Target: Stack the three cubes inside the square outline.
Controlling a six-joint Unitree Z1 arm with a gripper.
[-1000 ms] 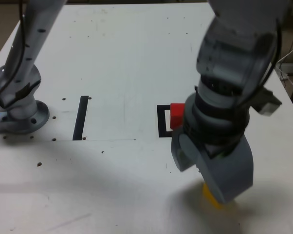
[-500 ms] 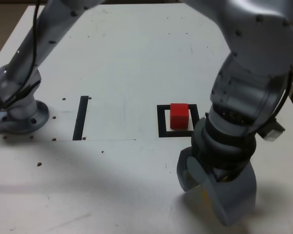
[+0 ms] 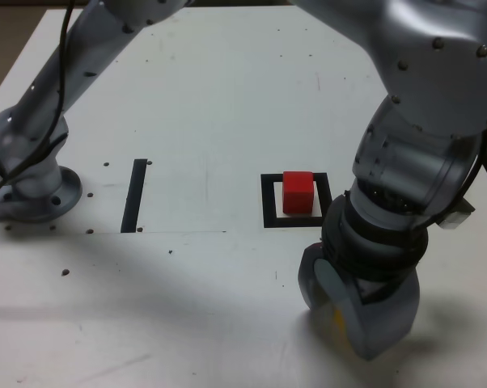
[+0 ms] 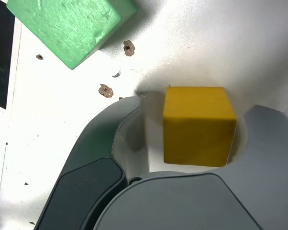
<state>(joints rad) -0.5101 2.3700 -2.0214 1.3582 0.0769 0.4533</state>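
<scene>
On the white table (image 3: 227, 105), near its front edge, the gripper (image 4: 192, 143) stands around the yellow cube (image 4: 199, 125), jaws not yet pinching it, so the next move is to squeeze, lift, and carry it onto the red cube (image 3: 298, 191) inside the square outline (image 3: 269, 202)

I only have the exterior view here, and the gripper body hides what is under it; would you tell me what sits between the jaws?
Observer: The yellow cube sits between the jaws of the gripper, one jaw against it, a gap at the other.
Operator: Thank you. Is the green cube anywhere?
Observer: Yes, the green cube lies on the table just beyond the gripper, apart from the yellow one.
</scene>
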